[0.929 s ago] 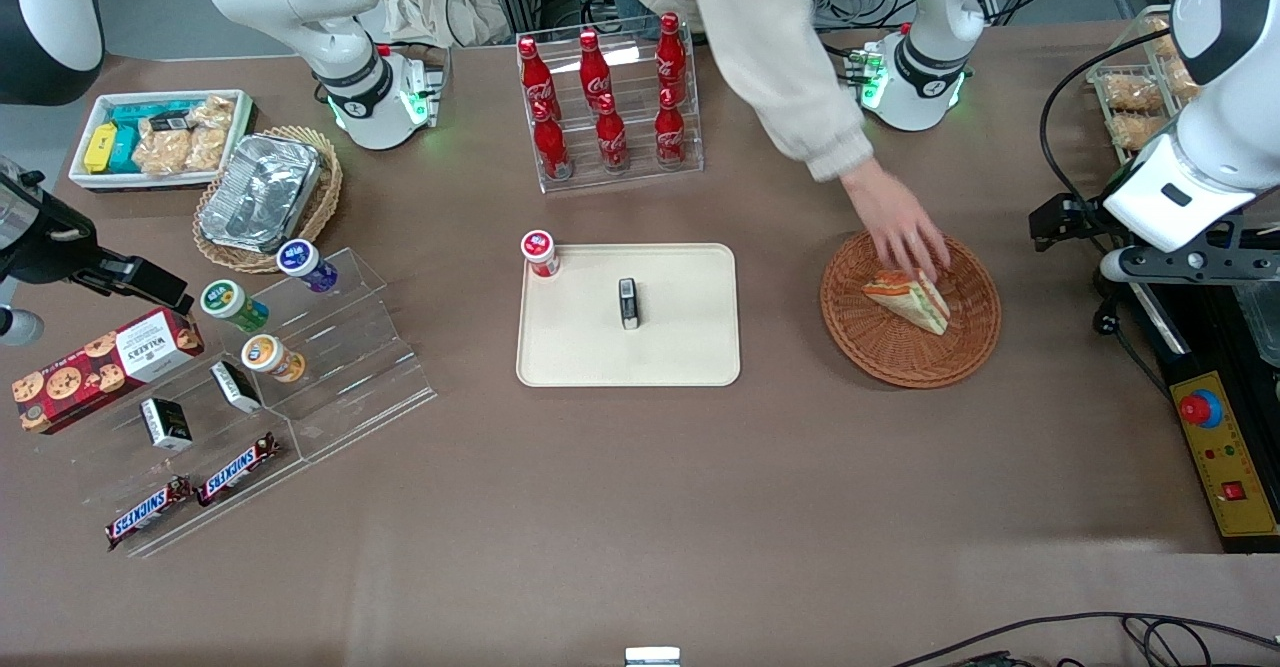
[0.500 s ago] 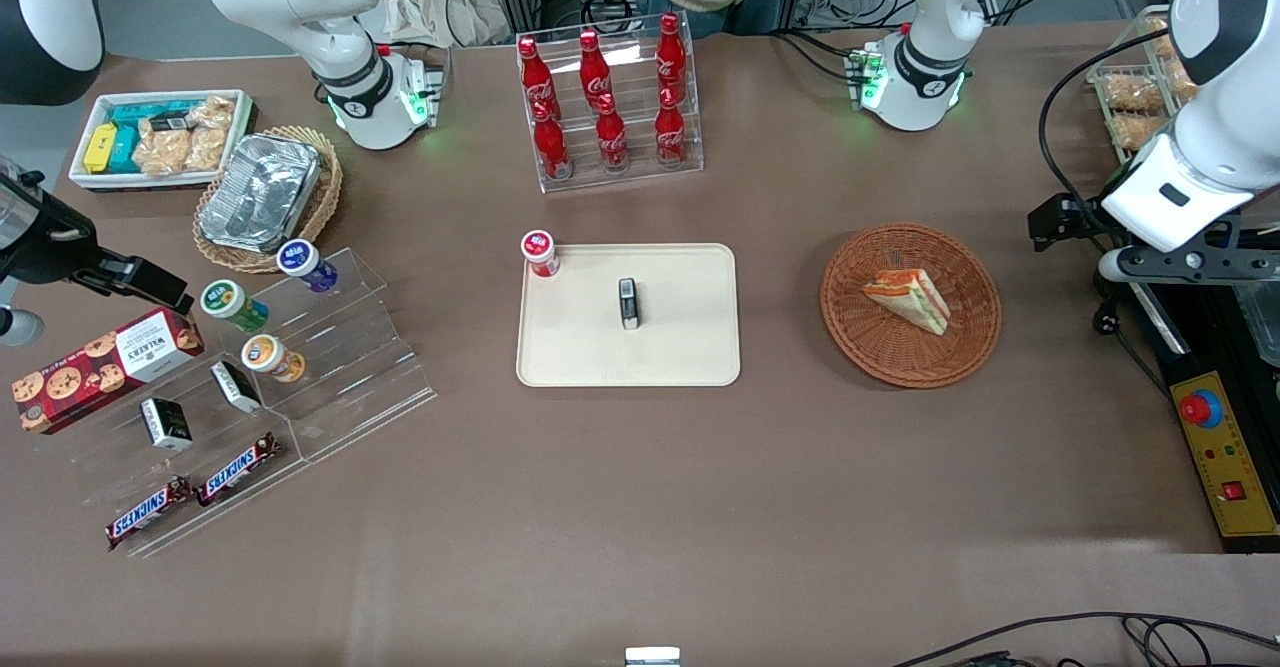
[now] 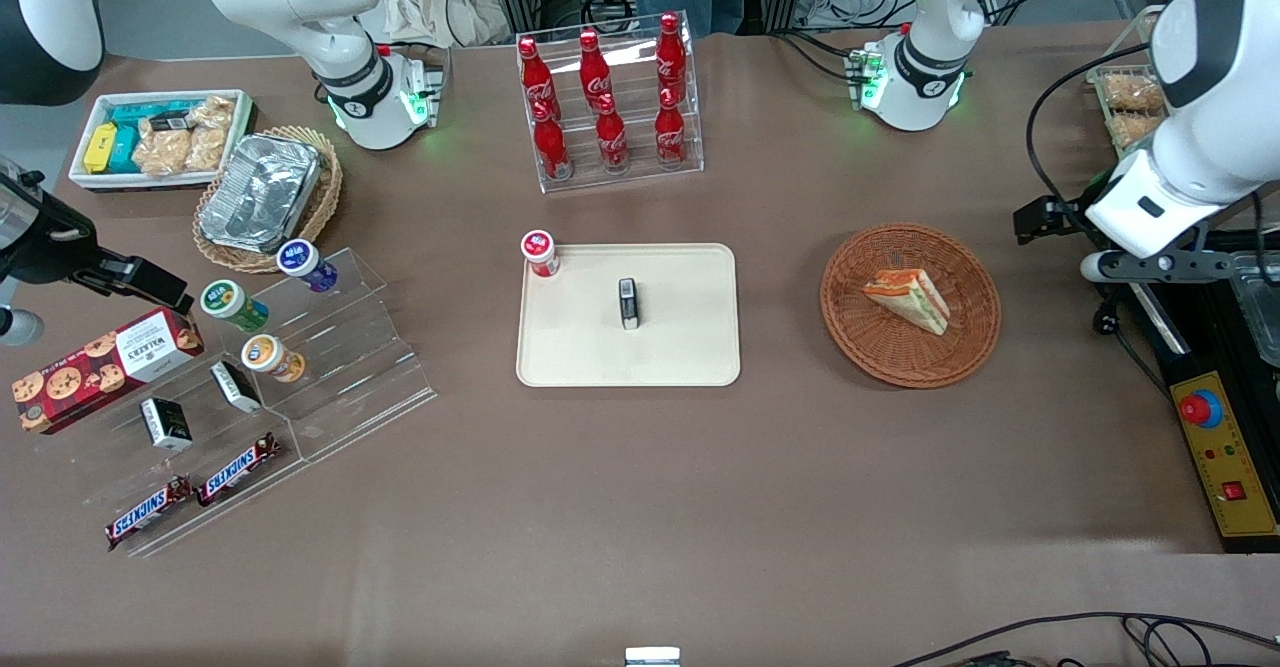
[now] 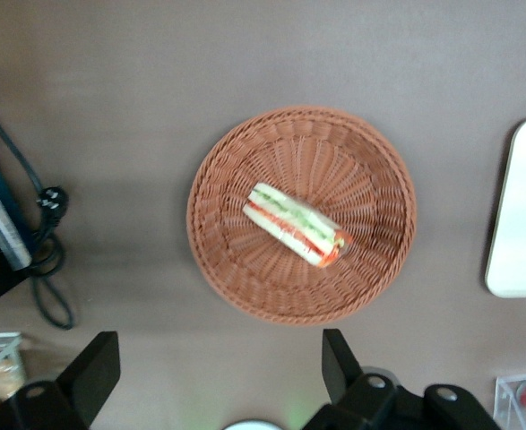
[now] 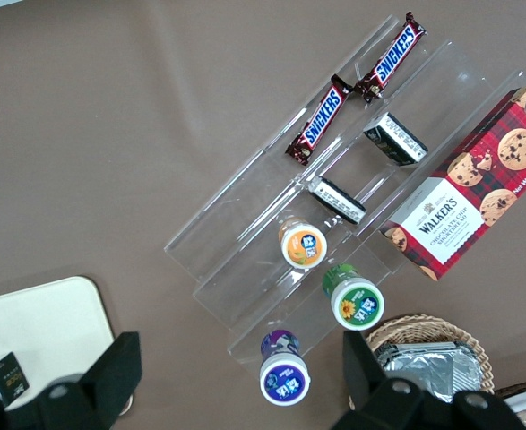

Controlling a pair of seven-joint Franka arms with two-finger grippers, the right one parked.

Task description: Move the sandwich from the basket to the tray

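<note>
Sandwich: your sandwich (image 3: 908, 297) lay in the reddish-brown wicker basket (image 3: 972, 345), near its middle, layered edge up; nothing touched it. In the wrist view the sandwich (image 4: 298, 224) lay on its long side with green and orange-red filling showing.

Basket: you had the basket (image 4: 245, 179) sitting flat on the brown table (image 3: 640, 507), toward the working arm's end, well apart from the tray.

Gripper: your left gripper (image 4: 218, 367) hung above the table near the basket's rim, clear of the weave. Its two dark fingers (image 4: 92, 372) were spread wide, with nothing between them.

Tray: your cream tray (image 3: 690, 347) lay at the table's centre. A small dark box (image 3: 628, 303) rested on it, and a red-capped bottle (image 3: 540, 252) stood at its corner.

Cola rack: a clear rack of red Coca-Cola bottles (image 3: 605, 107) stood farther from the front camera than the tray.

Parked arm's end: you had a clear stepped stand (image 3: 330, 377) holding small tubs, two Snickers bars (image 3: 195, 492) and small boxes, with a Walkers biscuit box (image 3: 100, 367) beside it. A tan basket with a foil container (image 3: 262, 192) and a white bin of snacks (image 3: 160, 137) sat nearby.
</note>
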